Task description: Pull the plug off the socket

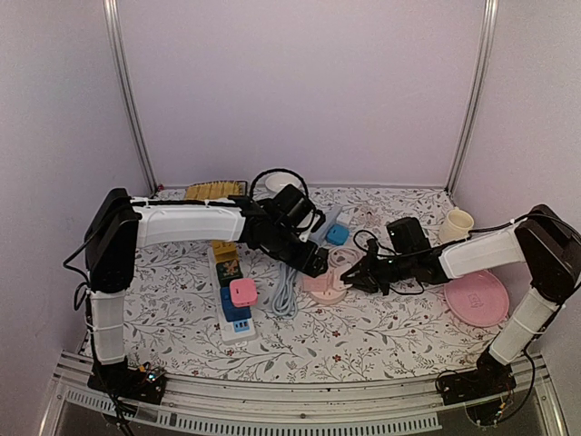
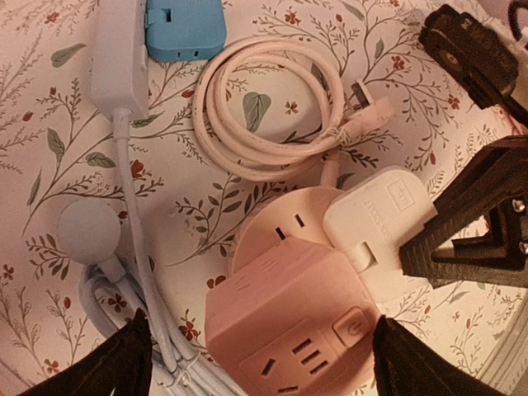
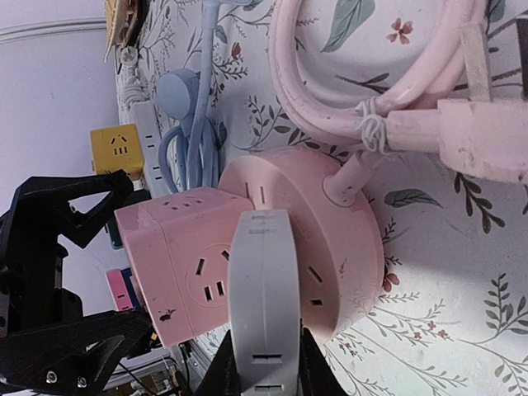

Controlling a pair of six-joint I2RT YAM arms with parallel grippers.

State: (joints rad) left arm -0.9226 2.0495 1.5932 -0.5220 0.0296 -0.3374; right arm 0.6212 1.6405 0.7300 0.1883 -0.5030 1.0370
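The white plug (image 2: 379,216) is seated in the round part of the pink socket (image 2: 285,318), about mid-surface and a touch toward the right edge. The right fingers (image 3: 313,375) are clamped shut on the plug's outer end. The plug's long axis runs out of the socket toward the right arm, so the pull probably goes back along that line. The left fingers (image 2: 124,359) are spread wide, one on each side of the socket, with a gap showing on only one side. They'd likely need to close and pin the socket down, otherwise it could just slide along with the plug.
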